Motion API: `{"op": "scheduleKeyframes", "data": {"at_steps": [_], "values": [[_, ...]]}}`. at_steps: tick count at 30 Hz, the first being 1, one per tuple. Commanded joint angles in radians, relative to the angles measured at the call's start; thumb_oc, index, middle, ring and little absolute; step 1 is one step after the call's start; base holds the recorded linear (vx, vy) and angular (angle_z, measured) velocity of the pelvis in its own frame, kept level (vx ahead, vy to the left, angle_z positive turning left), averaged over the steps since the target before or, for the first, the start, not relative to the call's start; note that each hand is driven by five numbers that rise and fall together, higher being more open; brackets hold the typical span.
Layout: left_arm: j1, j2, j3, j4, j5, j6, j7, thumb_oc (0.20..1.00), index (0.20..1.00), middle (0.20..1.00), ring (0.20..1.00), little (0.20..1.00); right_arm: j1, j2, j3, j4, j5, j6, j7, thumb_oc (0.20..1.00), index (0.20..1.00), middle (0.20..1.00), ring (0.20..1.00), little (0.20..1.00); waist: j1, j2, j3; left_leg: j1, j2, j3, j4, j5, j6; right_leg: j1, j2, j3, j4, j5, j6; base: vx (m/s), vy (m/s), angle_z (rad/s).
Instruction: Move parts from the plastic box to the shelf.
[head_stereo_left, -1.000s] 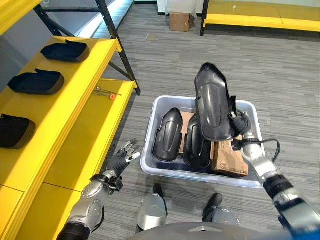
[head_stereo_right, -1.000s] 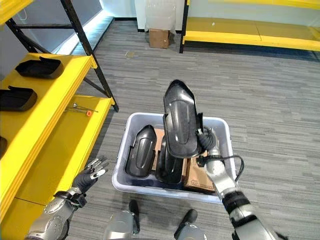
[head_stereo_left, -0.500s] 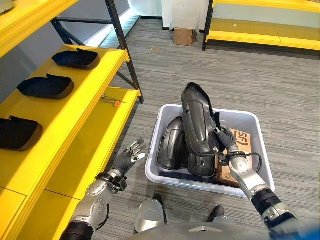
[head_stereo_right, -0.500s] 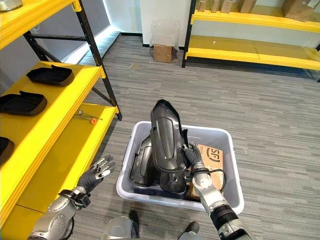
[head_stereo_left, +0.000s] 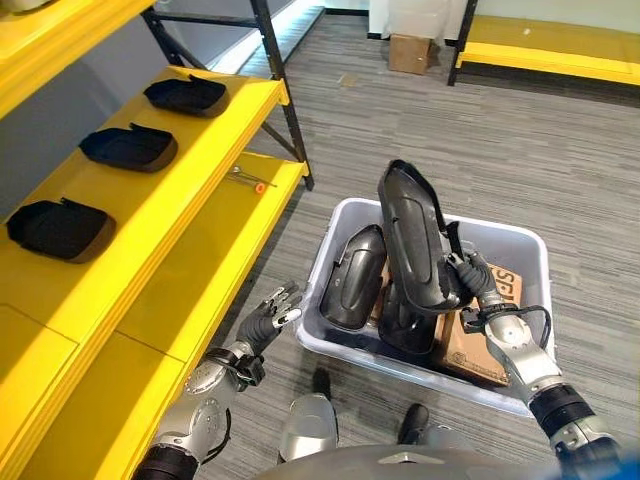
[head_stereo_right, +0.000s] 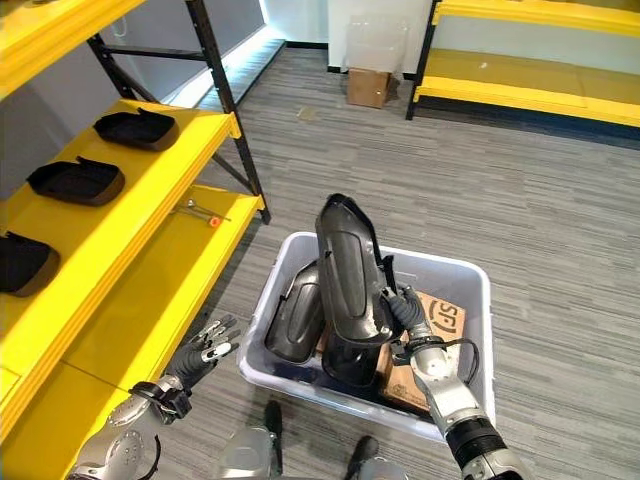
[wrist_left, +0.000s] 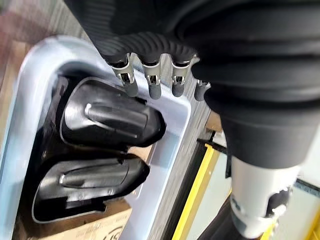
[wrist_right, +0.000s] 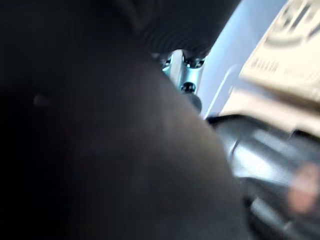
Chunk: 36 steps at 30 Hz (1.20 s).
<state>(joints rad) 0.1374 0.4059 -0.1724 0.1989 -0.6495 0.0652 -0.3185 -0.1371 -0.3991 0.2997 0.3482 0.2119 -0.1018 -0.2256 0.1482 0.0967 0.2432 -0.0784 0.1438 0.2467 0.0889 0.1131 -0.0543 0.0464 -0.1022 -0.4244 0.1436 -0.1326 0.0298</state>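
The right hand (head_stereo_left: 470, 283) grips a black part (head_stereo_left: 412, 240) upright above the plastic box (head_stereo_left: 525, 375), bound for the shelf (head_stereo_left: 200, 135), while the left hand (head_stereo_left: 265, 322) waits, fingers relaxed

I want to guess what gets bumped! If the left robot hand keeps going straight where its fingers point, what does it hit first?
Probably the near wall of the plastic box: the left robot hand, fingers straight, points at it, though depth is hard to judge.

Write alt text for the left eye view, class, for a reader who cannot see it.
The robot's right hand grips a long glossy black moulded plastic part, raised upright over a pale grey plastic box on the grey carpet. Two more black parts and a brown cardboard carton lie inside; the left hand hovers open beside a yellow shelf bearing three black parts.
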Motion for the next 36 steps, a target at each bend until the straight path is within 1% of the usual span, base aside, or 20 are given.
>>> {"op": "scheduleKeyframes", "data": {"at_steps": [1, 3, 4, 5, 6, 8, 9, 12, 13, 15, 16, 20, 21, 23, 24, 25, 27, 28, 32, 36], "values": [[-0.005, 0.052, -0.003, -0.085, 0.051, -0.038, -0.088, 1.000, 1.000, 1.000, 1.000, 1.000, -0.074, 0.021, 0.000, -0.106, -0.019, -0.042, -0.075, 0.200, 0.200, 0.200, 0.200, 0.200, -0.044, -0.071, -0.010, 0.021, 0.010, 0.191, 0.094, -0.112, -0.006, 0.038, -0.009, 0.039, -0.070, 0.062, 0.027, -0.07, 0.010, 1.98], [-0.008, 0.051, -0.011, -0.086, 0.058, -0.045, -0.094, 1.000, 1.000, 1.000, 1.000, 1.000, -0.078, 0.018, 0.000, -0.106, -0.038, -0.045, -0.084, 0.200, 0.200, 0.200, 0.200, 0.200, -0.050, -0.074, -0.012, 0.023, 0.031, 0.209, 0.114, -0.118, -0.008, 0.030, -0.017, 0.024, -0.060, 0.060, 0.026, -0.05, 0.031, 1.17], [-0.008, 0.050, -0.018, -0.086, 0.064, -0.054, -0.090, 1.000, 1.000, 1.000, 1.000, 1.000, -0.085, 0.015, 0.004, -0.101, -0.038, -0.049, -0.078, 0.200, 0.200, 0.200, 0.200, 0.200, -0.054, -0.079, -0.014, 0.037, 0.052, 0.207, 0.150, -0.152, -0.019, 0.030, -0.031, 0.016, -0.039, 0.038, 0.033, -0.02, 0.107, 0.21], [-0.012, 0.047, -0.026, -0.092, 0.058, -0.055, -0.074, 1.000, 1.000, 1.000, 1.000, 1.000, -0.099, 0.011, 0.014, -0.105, -0.048, -0.036, -0.074, 0.200, 0.200, 0.200, 0.200, 0.200, -0.061, -0.085, -0.022, 0.048, 0.096, 0.229, 0.197, -0.159, -0.024, 0.015, -0.044, -0.005, -0.018, 0.025, 0.024, -0.02, 0.122, 0.28], [-0.013, 0.046, -0.028, -0.094, 0.055, -0.053, -0.070, 1.000, 1.000, 1.000, 1.000, 1.000, -0.101, 0.011, 0.018, -0.107, -0.048, -0.033, -0.076, 0.200, 0.200, 0.200, 0.200, 0.200, -0.063, -0.085, -0.024, 0.051, 0.106, 0.234, 0.205, -0.156, -0.027, 0.012, -0.046, -0.010, -0.014, 0.021, 0.022, -0.06, 0.120, 0.36], [-0.018, 0.042, -0.039, -0.098, 0.055, -0.049, -0.063, 1.000, 1.000, 1.000, 1.000, 1.000, -0.110, 0.010, 0.033, -0.112, -0.043, -0.018, -0.096, 0.200, 0.200, 0.200, 0.200, 0.200, -0.071, -0.085, -0.036, 0.067, 0.150, 0.251, 0.229, -0.123, -0.042, 0.002, -0.050, -0.020, -0.004, 0.011, 0.014, -0.03, 0.150, 0.51], [-0.022, 0.036, -0.053, -0.102, 0.056, -0.046, -0.054, 1.000, 1.000, 1.000, 1.000, 1.000, -0.124, 0.004, 0.046, -0.114, -0.036, -0.009, -0.107, 0.200, 0.200, 0.200, 0.200, 0.200, -0.076, -0.082, -0.052, 0.085, 0.187, 0.251, 0.239, -0.086, -0.061, -0.014, -0.057, -0.031, 0.010, 0.000, 0.007, -0.03, 0.238, 0.48], [-0.025, 0.030, -0.066, -0.104, 0.064, -0.049, -0.020, 1.000, 1.000, 1.000, 1.000, 1.000, -0.139, -0.002, 0.058, -0.118, -0.010, -0.004, -0.086, 0.200, 0.200, 0.200, 0.200, 0.200, -0.073, -0.067, -0.072, 0.099, 0.195, 0.224, 0.214, -0.062, -0.077, -0.052, -0.075, -0.046, 0.054, -0.020, 0.007, -0.04, 0.356, 0.40], [-0.027, 0.033, -0.073, -0.102, 0.074, -0.057, -0.008, 1.000, 1.000, 1.000, 1.000, 1.000, -0.136, -0.005, 0.058, -0.130, 0.005, -0.002, -0.072, 0.200, 0.200, 0.200, 0.200, 0.200, -0.079, -0.054, -0.075, 0.122, 0.190, 0.243, 0.181, -0.063, -0.079, -0.063, -0.092, -0.066, 0.085, -0.029, 0.012, -0.09, 0.563, 0.27], [-0.031, 0.052, -0.088, -0.112, 0.080, -0.074, 0.018, 1.000, 1.000, 1.000, 1.000, 1.000, -0.121, -0.001, 0.063, -0.151, 0.027, -0.001, -0.053, 0.200, 0.200, 0.200, 0.200, 0.200, -0.078, -0.042, -0.073, 0.137, 0.165, 0.253, 0.142, -0.085, -0.061, -0.059, -0.125, -0.079, 0.129, -0.036, 0.027, -0.14, 0.700, 0.56], [-0.027, 0.059, -0.089, -0.118, 0.093, -0.085, 0.031, 1.000, 1.000, 1.000, 1.000, 1.000, -0.116, 0.005, 0.069, -0.160, 0.033, 0.000, -0.046, 0.200, 0.200, 0.200, 0.200, 0.200, -0.069, -0.041, -0.072, 0.132, 0.141, 0.235, 0.126, -0.101, -0.046, -0.053, -0.137, -0.074, 0.131, -0.029, 0.039, -0.12, 0.572, 0.69], [-0.009, 0.076, -0.081, -0.138, 0.132, -0.108, 0.054, 1.000, 1.000, 1.000, 1.000, 1.000, -0.105, 0.016, 0.078, -0.174, 0.049, 0.000, -0.034, 0.200, 0.200, 0.200, 0.200, 0.200, -0.043, -0.043, -0.065, 0.130, 0.101, 0.201, 0.096, -0.144, -0.014, -0.052, -0.172, -0.069, 0.143, -0.006, 0.067, -0.11, 0.411, 0.72], [0.016, 0.081, -0.070, -0.149, 0.127, -0.124, 0.058, 1.000, 1.000, 1.000, 1.000, 1.000, -0.107, 0.028, 0.082, -0.177, 0.073, 0.005, -0.012, 0.200, 0.200, 0.200, 0.200, 0.200, -0.019, -0.043, -0.058, 0.114, 0.089, 0.187, 0.086, -0.127, 0.007, -0.048, -0.177, -0.074, 0.127, 0.021, 0.069, -0.17, 0.475, 0.68], [0.027, 0.082, -0.062, -0.158, 0.103, -0.132, 0.062, 1.000, 1.000, 1.000, 1.000, 1.000, -0.102, 0.038, 0.087, -0.182, 0.116, 0.022, 0.033, 0.200, 0.200, 0.200, 0.200, 0.200, -0.004, -0.044, -0.058, 0.108, 0.080, 0.172, 0.078, -0.122, 0.013, -0.041, -0.183, -0.076, 0.116, 0.030, 0.080, -0.11, 0.386, 0.40], [0.028, 0.082, -0.061, -0.159, 0.103, -0.133, 0.060, 1.000, 1.000, 1.000, 1.000, 1.000, -0.102, 0.039, 0.088, -0.183, 0.119, 0.025, 0.033, 0.200, 0.200, 0.200, 0.200, 0.200, -0.002, -0.044, -0.058, 0.107, 0.078, 0.169, 0.076, -0.121, 0.014, -0.041, -0.185, -0.077, 0.115, 0.031, 0.082, -0.11, 0.441, 0.44], [0.043, 0.081, -0.054, -0.177, 0.132, -0.128, 0.030, 1.000, 1.000, 1.000, 1.000, 1.000, -0.097, 0.052, 0.097, -0.182, 0.120, 0.031, 0.043, 0.200, 0.200, 0.200, 0.200, 0.200, 0.023, -0.044, -0.057, 0.098, 0.065, 0.145, 0.057, -0.109, 0.020, -0.031, -0.196, -0.080, 0.102, 0.042, 0.100, -0.10, 0.332, 0.60], [0.050, 0.083, -0.054, -0.178, 0.129, -0.125, 0.022, 1.000, 1.000, 1.000, 1.000, 1.000, -0.098, 0.052, 0.101, -0.182, 0.133, 0.033, 0.052, 0.200, 0.200, 0.200, 0.200, 0.200, 0.033, -0.043, -0.058, 0.095, 0.058, 0.138, 0.048, -0.104, 0.022, -0.028, -0.203, -0.084, 0.097, 0.050, 0.107, -0.11, 0.347, 0.44], [0.055, 0.084, -0.052, -0.173, 0.126, -0.125, 0.024, 1.000, 1.000, 1.000, 1.000, 1.000, -0.098, 0.053, 0.104, -0.188, 0.127, 0.034, 0.060, 0.200, 0.200, 0.200, 0.200, 0.200, 0.044, -0.043, -0.059, 0.091, 0.048, 0.130, 0.039, -0.103, 0.027, -0.028, -0.217, -0.088, 0.095, 0.062, 0.114, -0.13, 0.369, 0.23], [0.046, 0.084, -0.055, -0.152, 0.112, -0.145, 0.021, 1.000, 1.000, 1.000, 1.000, 1.000, -0.100, 0.057, 0.105, -0.194, 0.147, 0.039, 0.072, 0.200, 0.200, 0.200, 0.200, 0.200, 0.062, -0.044, -0.060, 0.078, 0.017, 0.121, 0.037, -0.110, 0.045, -0.028, -0.240, -0.087, 0.103, 0.073, 0.120, -0.10, 0.271, 0.46], [0.024, 0.075, -0.063, -0.125, 0.108, -0.139, 0.005, 1.000, 1.000, 1.000, 1.000, 1.000, -0.103, 0.081, 0.098, -0.177, 0.139, 0.030, 0.076, 0.200, 0.200, 0.200, 0.200, 0.200, 0.084, -0.043, -0.067, 0.074, -0.049, 0.084, 0.002, -0.112, 0.076, -0.025, -0.257, -0.059, 0.127, 0.093, 0.128, -0.06, 0.248, 0.26]]}}
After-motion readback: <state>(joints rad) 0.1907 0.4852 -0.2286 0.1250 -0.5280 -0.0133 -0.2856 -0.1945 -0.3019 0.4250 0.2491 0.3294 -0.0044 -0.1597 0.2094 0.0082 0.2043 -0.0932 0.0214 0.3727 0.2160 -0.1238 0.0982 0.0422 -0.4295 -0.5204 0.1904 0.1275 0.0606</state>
